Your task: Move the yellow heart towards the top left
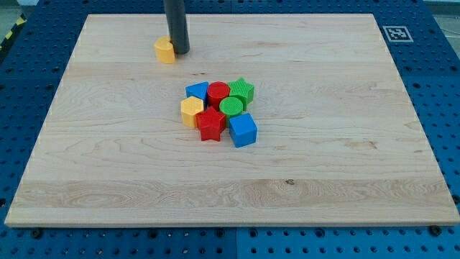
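Your end effector is a bare rod with nothing to open or close, so it holds nothing; my tip (180, 52) is planted on the table (345, 180) right against the yellow heart (165, 50), which sits just to the tip's left, touching or nearly so. That heart is already well up toward the view's top left, with a fair stretch of bare wood beyond it. Here's the risk, as I judge it: your contact looks to be on the heart's right flank, slightly high, so a straight shove could spin it and let it slip off below the tip. Push too far and it nears the table edge. Well below and to the tip's right sits the cluster: blue block (196, 91), red cylinder (218, 92), green star (242, 91), green cylinder (231, 107), yellow hexagon (191, 111), red star (211, 124), blue cube (243, 130). Swing back carelessly and you'll scatter them.
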Robot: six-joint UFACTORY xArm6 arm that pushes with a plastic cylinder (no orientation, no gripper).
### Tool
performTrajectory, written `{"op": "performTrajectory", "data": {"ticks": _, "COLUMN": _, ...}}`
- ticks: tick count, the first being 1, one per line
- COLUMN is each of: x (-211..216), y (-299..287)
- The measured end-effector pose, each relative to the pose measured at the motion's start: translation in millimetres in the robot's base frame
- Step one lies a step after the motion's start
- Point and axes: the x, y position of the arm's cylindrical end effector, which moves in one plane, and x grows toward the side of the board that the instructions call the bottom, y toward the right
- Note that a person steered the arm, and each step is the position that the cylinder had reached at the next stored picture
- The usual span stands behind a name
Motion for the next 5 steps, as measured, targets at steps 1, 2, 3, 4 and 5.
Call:
{"op": "performTrajectory", "data": {"ticks": 1, "x": 28, "y": 27}}
{"op": "performTrajectory", "data": {"ticks": 2, "x": 54, "y": 19}}
{"op": "performTrajectory", "data": {"ticks": 3, "x": 29, "y": -4}}
{"op": "performTrajectory", "data": {"ticks": 4, "x": -11, "y": -23}}
{"op": "performTrajectory", "data": {"ticks": 5, "x": -21, "y": -29}}
